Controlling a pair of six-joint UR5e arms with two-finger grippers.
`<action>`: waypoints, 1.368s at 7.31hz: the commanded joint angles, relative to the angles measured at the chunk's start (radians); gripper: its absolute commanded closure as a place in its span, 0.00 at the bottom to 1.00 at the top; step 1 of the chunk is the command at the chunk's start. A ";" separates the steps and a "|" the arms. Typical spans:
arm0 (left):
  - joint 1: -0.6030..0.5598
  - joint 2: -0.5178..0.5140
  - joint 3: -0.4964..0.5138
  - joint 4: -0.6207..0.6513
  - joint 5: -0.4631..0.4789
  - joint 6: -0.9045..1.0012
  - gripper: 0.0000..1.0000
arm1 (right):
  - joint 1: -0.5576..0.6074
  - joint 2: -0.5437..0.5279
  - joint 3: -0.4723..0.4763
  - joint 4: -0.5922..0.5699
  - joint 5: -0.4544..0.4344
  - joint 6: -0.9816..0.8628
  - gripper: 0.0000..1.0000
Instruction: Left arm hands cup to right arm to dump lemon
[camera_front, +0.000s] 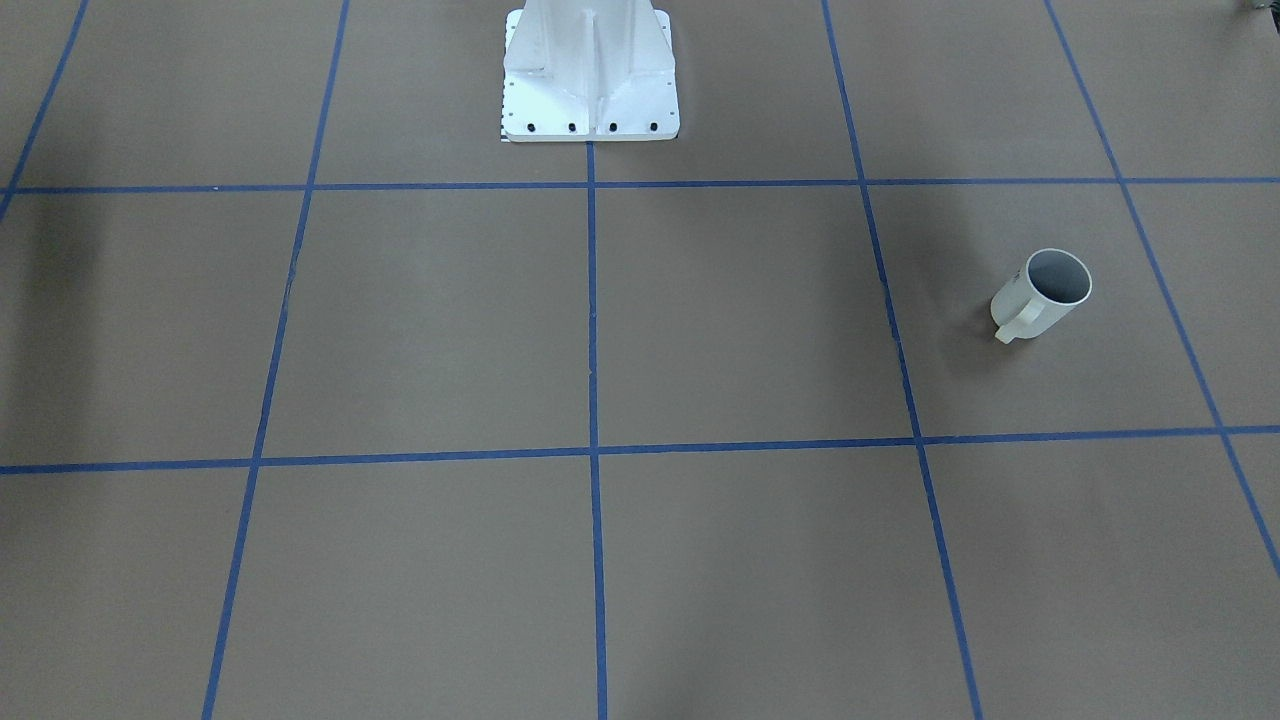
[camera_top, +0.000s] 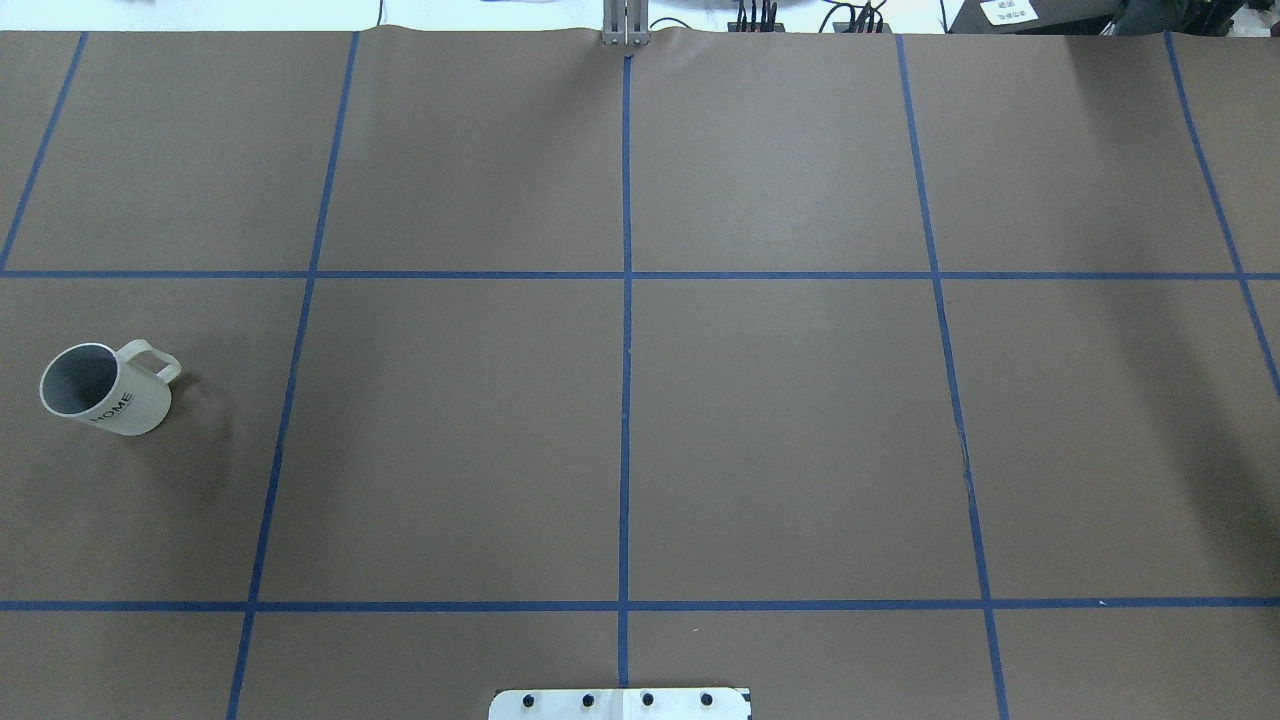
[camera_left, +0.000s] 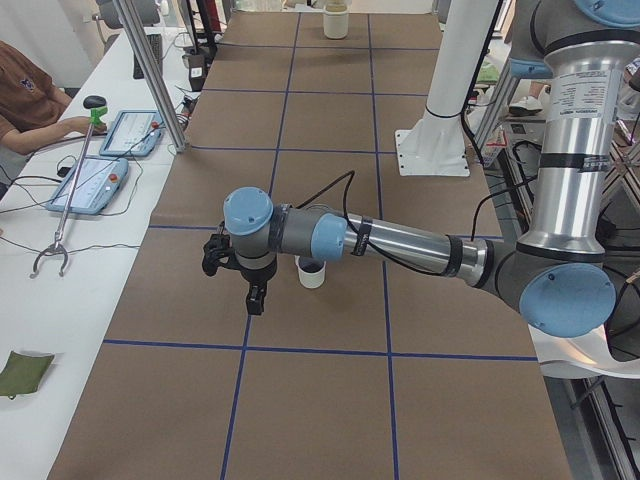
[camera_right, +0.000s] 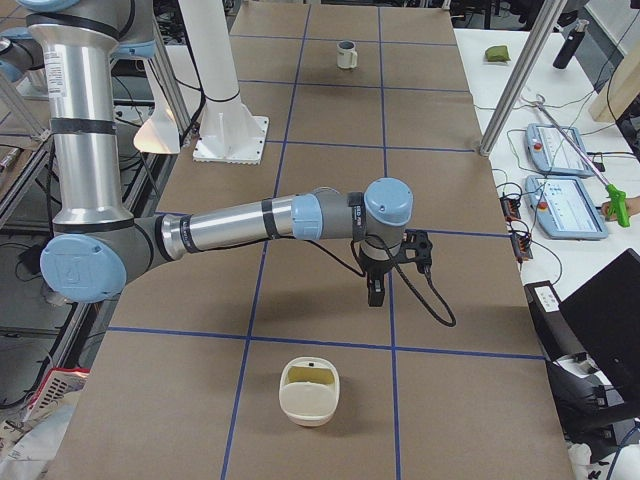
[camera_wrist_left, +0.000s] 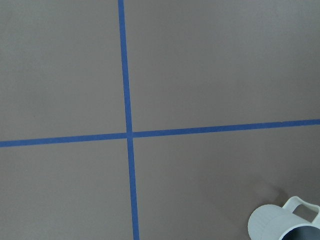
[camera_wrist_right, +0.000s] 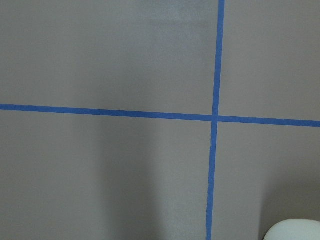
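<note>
The off-white cup (camera_top: 105, 388) stands upright on the brown table at the robot's far left, its handle toward the table's middle. It also shows in the front-facing view (camera_front: 1040, 293), the left wrist view (camera_wrist_left: 280, 222) and small at the far end of the right side view (camera_right: 346, 54). Its inside looks grey; no lemon shows in any view. My left gripper (camera_left: 254, 298) hangs over the table a little beside the cup (camera_left: 311, 271), apart from it. My right gripper (camera_right: 375, 292) hangs over the table's other half. Both show only in the side views, so I cannot tell whether they are open or shut.
A cream container (camera_right: 310, 392) sits on the table near the right end, its edge also in the right wrist view (camera_wrist_right: 295, 231). The white robot base (camera_front: 590, 90) stands at the table's robot side. Control tablets (camera_left: 110, 150) and an operator are beside the table.
</note>
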 joint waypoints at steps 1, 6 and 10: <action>0.000 0.015 -0.005 -0.001 -0.010 -0.001 0.00 | -0.001 0.001 0.028 0.000 0.014 0.001 0.00; 0.006 0.007 -0.023 -0.003 -0.012 -0.001 0.00 | -0.023 0.012 0.077 0.000 0.066 -0.005 0.00; 0.006 -0.004 -0.025 -0.003 -0.036 0.003 0.00 | -0.030 0.013 0.087 0.000 0.060 -0.005 0.00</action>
